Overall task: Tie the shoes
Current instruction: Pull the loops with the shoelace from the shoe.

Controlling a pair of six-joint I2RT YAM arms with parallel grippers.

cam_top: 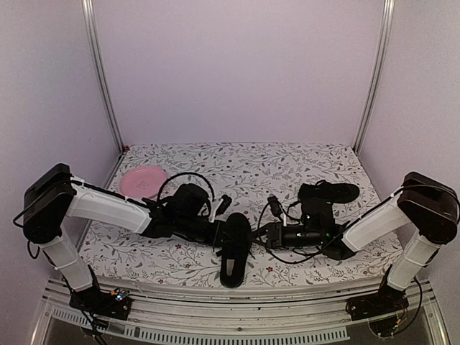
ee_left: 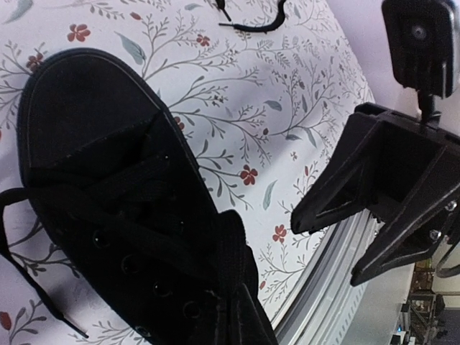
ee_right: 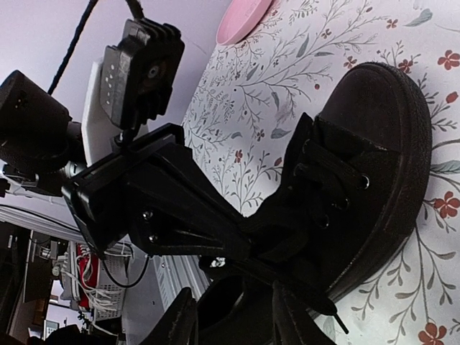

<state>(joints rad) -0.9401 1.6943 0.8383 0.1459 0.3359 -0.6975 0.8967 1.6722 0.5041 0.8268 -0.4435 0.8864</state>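
Observation:
One black shoe (cam_top: 236, 259) lies at the table's front middle, its heel toward the near edge. My left gripper (cam_top: 223, 235) is shut over that shoe beside the opening (ee_left: 231, 248); its fingertips (ee_right: 244, 228) meet there. My right gripper (ee_right: 233, 320) stands open just right of the shoe, over the opening, with nothing pinched; the left wrist view shows its fingers (ee_left: 309, 212) spread. A loose lace (ee_left: 29, 280) trails on the cloth. The other shoe (cam_top: 329, 192) lies at the back right, behind the right arm.
A pink plate (cam_top: 142, 180) sits at the back left on the flowered cloth. The metal rail of the table's front edge (ee_left: 338, 302) runs right beside the shoe. Pale walls and upright posts (cam_top: 102, 79) close in the sides.

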